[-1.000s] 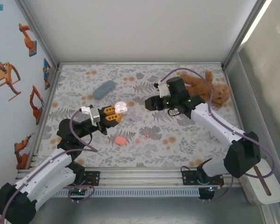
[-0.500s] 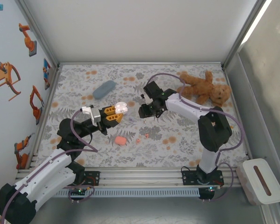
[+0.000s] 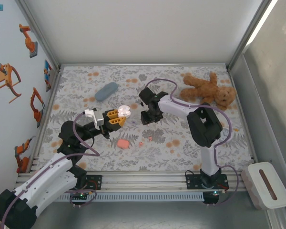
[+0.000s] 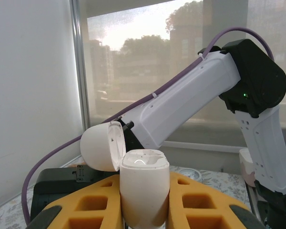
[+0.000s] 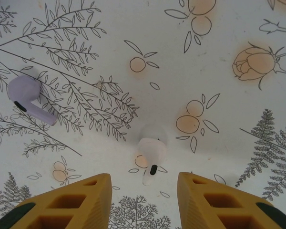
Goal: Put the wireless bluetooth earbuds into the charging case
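Right tool [image 5: 143, 183] hangs over the tabletop [image 5: 238, 124], near its middle, with its fingers [image 5: 71, 200] spread and nothing between the pads. The white bud [image 5: 151, 151] lies flat just ahead of the gap and touches neither finger. Its long axis runs along the gap: the stem tip points back toward the tool and just reaches the line of the fingertips, while the head lies beyond. By my reading the tool must come a little further over the bud and down, so the pads pinch across its narrow width. A lilac bud [image 5: 28, 98] lies well apart, outside the fingers' span. Left tool [image 3: 115, 118], just left of the right one, pinches the case [image 4: 144, 188] upright above the tabletop with its lid [image 4: 102, 145] swung open. The right arm is plainly the nearer to the bud.
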Motion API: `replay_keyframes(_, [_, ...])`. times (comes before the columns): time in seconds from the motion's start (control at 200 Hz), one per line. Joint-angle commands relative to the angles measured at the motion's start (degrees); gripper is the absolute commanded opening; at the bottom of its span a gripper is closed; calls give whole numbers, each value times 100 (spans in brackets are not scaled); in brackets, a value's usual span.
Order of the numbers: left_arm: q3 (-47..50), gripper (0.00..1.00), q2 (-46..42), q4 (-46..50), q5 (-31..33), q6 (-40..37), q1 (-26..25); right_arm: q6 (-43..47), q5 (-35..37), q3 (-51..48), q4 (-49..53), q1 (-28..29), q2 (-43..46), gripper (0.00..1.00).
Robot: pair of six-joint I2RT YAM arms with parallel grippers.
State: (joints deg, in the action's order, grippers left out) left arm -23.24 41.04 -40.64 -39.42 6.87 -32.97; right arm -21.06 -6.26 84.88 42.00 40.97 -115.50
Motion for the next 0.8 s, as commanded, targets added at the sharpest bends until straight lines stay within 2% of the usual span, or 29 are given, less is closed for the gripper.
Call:
replay_keyframes(0.0, [-207,0,-82,76,13,-151,-26,49,178,262,182,23,-157,38])
replay_keyframes(0.581, [-259,0,-61,125,14,-186,-32,156,284,560,318,16,-627,35])
replay_keyframes(0.796, [-245,0,-69,144,13,-195,-25,188,266,540,319,21,-744,30])
